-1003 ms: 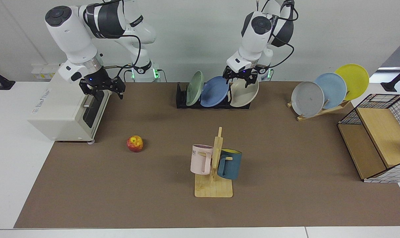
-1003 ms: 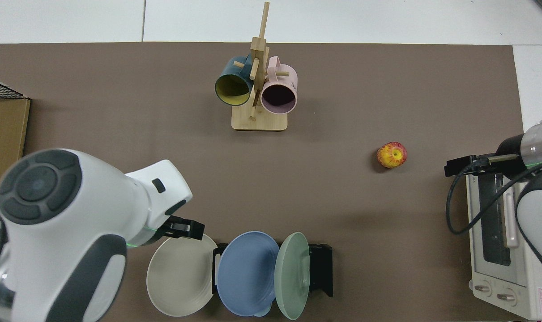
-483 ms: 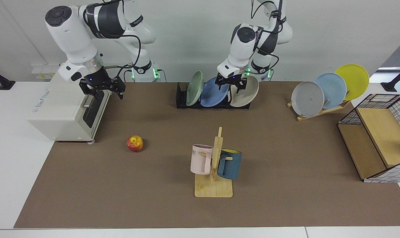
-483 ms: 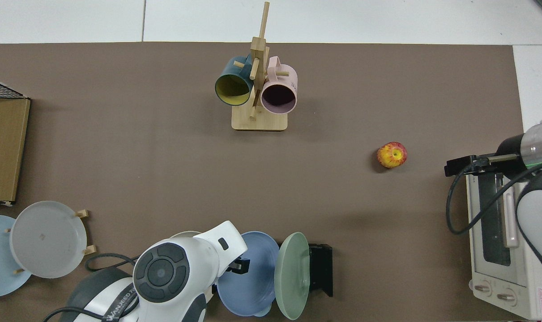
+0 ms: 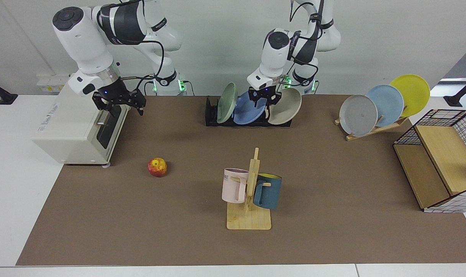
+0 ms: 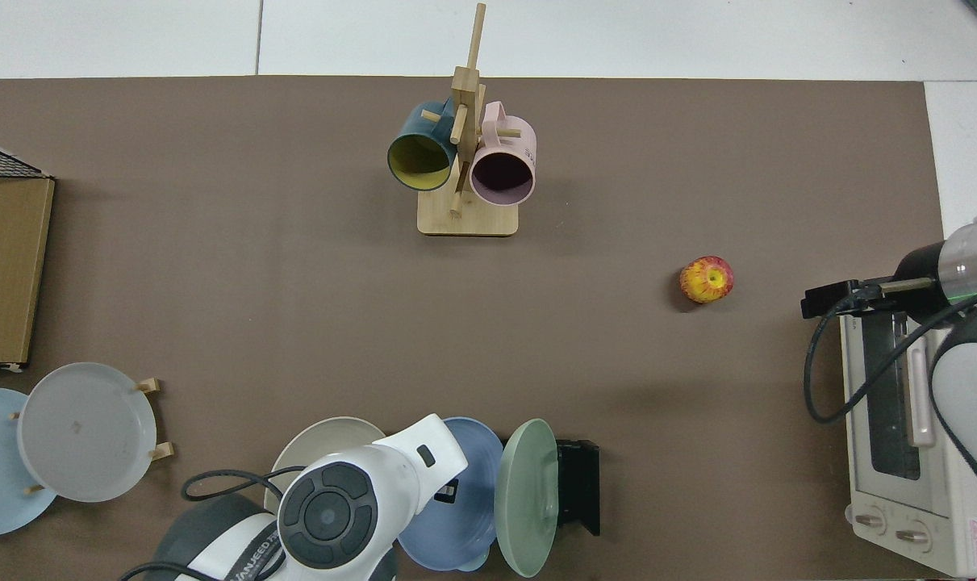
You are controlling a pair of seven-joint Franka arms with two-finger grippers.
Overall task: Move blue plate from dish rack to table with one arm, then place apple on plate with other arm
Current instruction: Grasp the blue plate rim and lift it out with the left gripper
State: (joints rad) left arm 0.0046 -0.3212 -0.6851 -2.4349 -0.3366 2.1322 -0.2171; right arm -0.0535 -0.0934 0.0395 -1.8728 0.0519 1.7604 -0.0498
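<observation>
The round matte periwinkle-blue plate (image 5: 248,112) is seated in the low black slotted dish rack (image 5: 211,115) at the far edge of the brown-matted table (image 5: 140,231), between a sage-green plate (image 5: 226,103) and a beige plate (image 5: 284,107). The left gripper (image 5: 264,100) is positioned at the blue plate's upper rim, fingers pointed down and set a little apart; whether the rim is actually clamped cannot be told from the facing view, and in the top view the gripper is largely hidden under the arm's white wrist (image 6: 375,492). The small red-and-yellow apple (image 5: 157,167) is lying on the mat near the white toaster oven (image 5: 75,127), well apart from the rack. The right gripper (image 5: 121,104) is held in the air at the oven's front top edge, fingers spread, nothing in them; that arm is waiting. A wooden mug tree (image 5: 250,192) carrying a pink and a dark blue mug is standing nearer the table's front edge.
</observation>
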